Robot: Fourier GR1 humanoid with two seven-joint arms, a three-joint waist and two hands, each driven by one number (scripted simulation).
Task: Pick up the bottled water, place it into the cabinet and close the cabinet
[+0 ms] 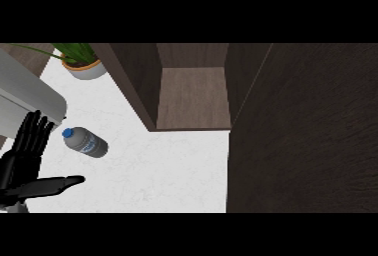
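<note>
A small clear water bottle (86, 142) with a blue cap stands upright on the white counter (170, 170), cap pointing up. My left hand (22, 160) rests open at the view's left edge, fingers straight up and thumb out to the right, a short way left of the bottle and apart from it. The dark wooden cabinet (192, 90) stands open at the top centre, with a bare shelf inside. Its open door (310, 130) fills the right side of the view. My right hand does not show.
A potted green plant (83, 64) stands at the top left beside the cabinet's left wall. A grey appliance (26, 95) sits along the left edge, just above my left hand.
</note>
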